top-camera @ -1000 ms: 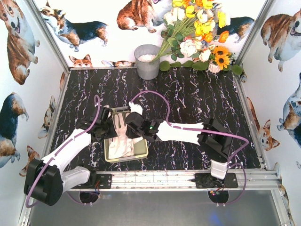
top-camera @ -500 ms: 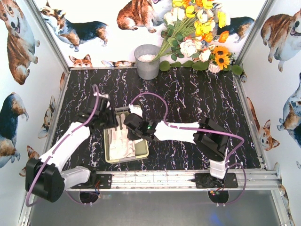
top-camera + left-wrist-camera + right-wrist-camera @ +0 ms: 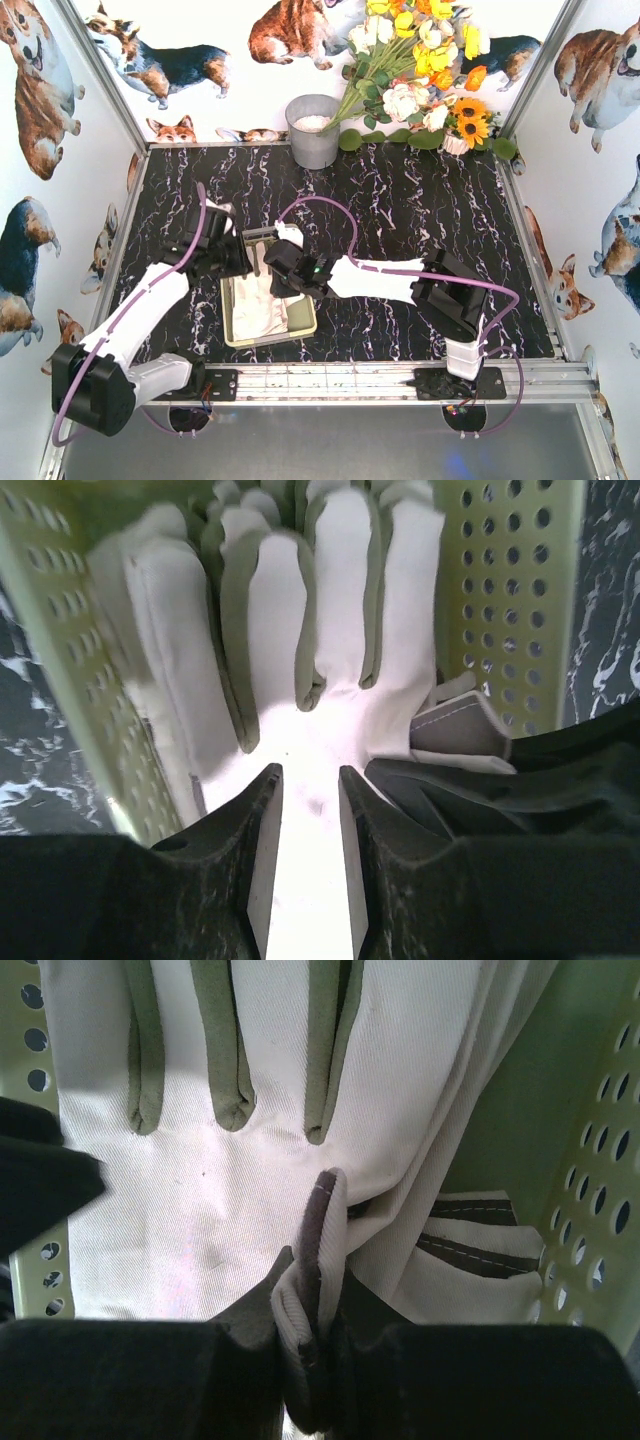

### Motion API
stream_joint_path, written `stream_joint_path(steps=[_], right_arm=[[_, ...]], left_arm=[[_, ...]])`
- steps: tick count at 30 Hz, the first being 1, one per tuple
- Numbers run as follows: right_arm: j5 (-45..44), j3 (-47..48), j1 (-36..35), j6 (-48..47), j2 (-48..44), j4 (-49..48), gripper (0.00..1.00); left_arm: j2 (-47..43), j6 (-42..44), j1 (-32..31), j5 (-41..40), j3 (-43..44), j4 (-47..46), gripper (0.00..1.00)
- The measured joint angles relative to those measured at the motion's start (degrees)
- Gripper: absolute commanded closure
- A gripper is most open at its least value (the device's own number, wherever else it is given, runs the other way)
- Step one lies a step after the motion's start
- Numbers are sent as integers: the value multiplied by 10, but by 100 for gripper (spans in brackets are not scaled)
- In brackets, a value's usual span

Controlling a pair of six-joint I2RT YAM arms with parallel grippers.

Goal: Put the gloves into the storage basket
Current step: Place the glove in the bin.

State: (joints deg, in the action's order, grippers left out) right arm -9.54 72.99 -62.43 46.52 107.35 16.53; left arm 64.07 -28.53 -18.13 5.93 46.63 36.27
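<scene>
The pale yellow-green storage basket (image 3: pixel 300 332) sits at the near middle of the table with cream-white gloves (image 3: pixel 258 305) lying in it. My left gripper (image 3: pixel 243 258) hovers over the basket's far left end. In the left wrist view its jaws (image 3: pixel 308 772) stand a little apart above a glove's palm (image 3: pixel 340 600), pinching nothing. My right gripper (image 3: pixel 283 272) is at the far right end, next to the left one. In the right wrist view it (image 3: pixel 315 1260) is shut on a folded edge of a glove (image 3: pixel 200 1200), beside a striped cuff (image 3: pixel 470 1245).
A grey metal bucket (image 3: pixel 313 130) stands at the back, with a bunch of flowers (image 3: pixel 420 80) to its right. Purple cables loop over both arms. The basket's perforated walls (image 3: pixel 500 600) (image 3: pixel 590 1210) close in on both grippers. An aluminium rail (image 3: pixel 330 380) runs along the near edge.
The left gripper has shifted toward the basket's far end and its jaws have parted. The right gripper has barely moved, still pinching the glove.
</scene>
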Motion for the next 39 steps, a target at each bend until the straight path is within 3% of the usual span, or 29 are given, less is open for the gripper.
stream_joint_path(steps=[5,8,10,15,20,24,28,39], right_arm=[[12,1,4,-9,0,-1,98],[21,4,6,-21,1,0,79],[25,7,7,-32,1,0,72],[36,2,12,-56,-14,6,62],[28,-43,24,-66,-100,32,56],[12,-84,33,-75,-187,40,54],[46,-105,35,-89,-233,28,59],[256,-88,33,-83,-126,-33,74]], left_arm=[[43,-12,0,34,-86,-63,83],[68,-12,0,38,-97,-75,83],[74,-12,0,39,-97,-81,82],[71,-10,0,39,-103,-90,82],[68,-10,0,39,-105,-92,82],[67,-9,0,39,-105,-91,82],[67,-7,0,39,-104,-91,82],[67,-2,0,39,-102,-90,81]])
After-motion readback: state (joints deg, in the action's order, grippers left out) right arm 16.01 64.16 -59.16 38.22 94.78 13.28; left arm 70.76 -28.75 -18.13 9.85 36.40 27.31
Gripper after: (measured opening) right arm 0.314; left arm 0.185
